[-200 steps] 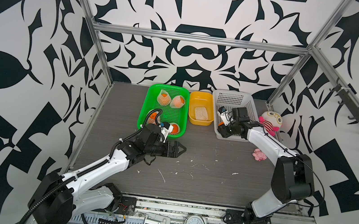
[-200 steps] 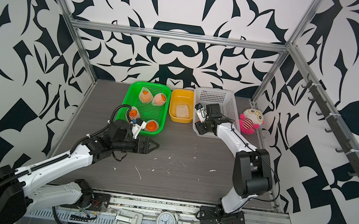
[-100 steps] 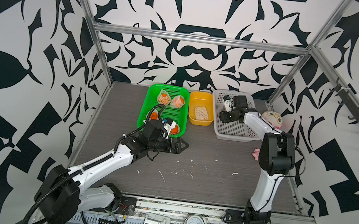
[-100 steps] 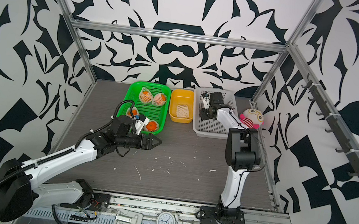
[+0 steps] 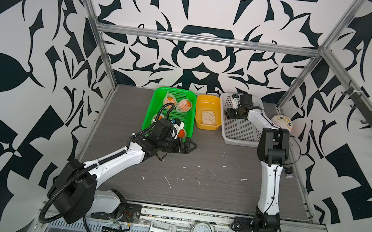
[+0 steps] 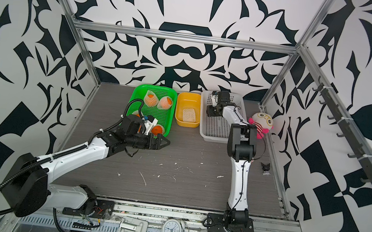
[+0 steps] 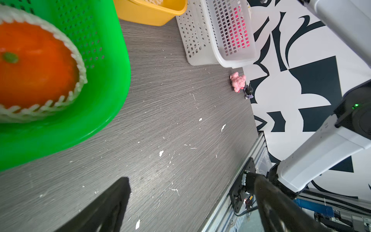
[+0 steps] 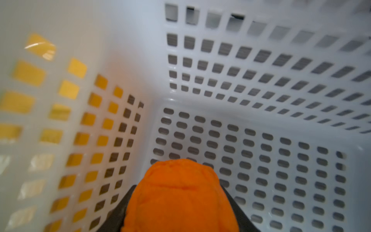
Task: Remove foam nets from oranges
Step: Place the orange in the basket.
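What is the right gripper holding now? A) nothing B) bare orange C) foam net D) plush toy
B: in the right wrist view the right gripper has its jaws closed on an orange with no net on it, inside the white basket.

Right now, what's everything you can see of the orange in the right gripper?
The orange is bare and unwrapped, bright orange with slightly bumpy skin. The right gripper holds it between dark jaws, low inside the white basket, near the corner beside the yellow tub. Whether it touches the basket floor is unclear. In both top views the arm hides it.
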Available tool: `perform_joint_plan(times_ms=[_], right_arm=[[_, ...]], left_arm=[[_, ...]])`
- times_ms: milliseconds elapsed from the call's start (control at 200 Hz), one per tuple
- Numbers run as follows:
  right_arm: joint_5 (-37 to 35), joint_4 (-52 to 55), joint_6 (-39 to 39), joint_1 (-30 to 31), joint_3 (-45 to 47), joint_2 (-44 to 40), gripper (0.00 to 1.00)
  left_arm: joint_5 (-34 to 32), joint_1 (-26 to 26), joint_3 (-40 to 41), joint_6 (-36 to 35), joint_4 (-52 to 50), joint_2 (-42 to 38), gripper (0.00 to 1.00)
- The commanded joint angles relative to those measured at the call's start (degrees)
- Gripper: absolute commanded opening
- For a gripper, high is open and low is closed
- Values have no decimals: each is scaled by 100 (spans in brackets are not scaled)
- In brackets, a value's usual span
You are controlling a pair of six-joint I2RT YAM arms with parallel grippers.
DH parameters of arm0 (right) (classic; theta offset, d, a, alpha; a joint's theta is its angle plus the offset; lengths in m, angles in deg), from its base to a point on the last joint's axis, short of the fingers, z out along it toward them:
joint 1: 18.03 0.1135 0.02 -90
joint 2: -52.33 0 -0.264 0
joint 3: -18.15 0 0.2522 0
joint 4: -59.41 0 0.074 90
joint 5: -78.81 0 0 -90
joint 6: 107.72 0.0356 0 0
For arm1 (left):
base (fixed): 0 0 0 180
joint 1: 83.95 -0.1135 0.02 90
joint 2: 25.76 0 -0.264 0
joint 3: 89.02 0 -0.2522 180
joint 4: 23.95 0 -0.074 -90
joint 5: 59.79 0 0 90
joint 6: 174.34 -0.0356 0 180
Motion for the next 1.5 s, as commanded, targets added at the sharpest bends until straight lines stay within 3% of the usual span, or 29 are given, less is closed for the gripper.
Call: perform_joint_plan(times_ms=[0,645,1495], right_arm=[[202,-143,315,-33,-435,-62,24],[344,-515,757,-37,-961,377,34],[250,-523,855,-37,-1017,544,59]], left_arm=[[78,-30,-132,-1,42,-16,100],[-19,-38,0,34,-98,-320,100],[7,-40,176,122,42,-472,100]])
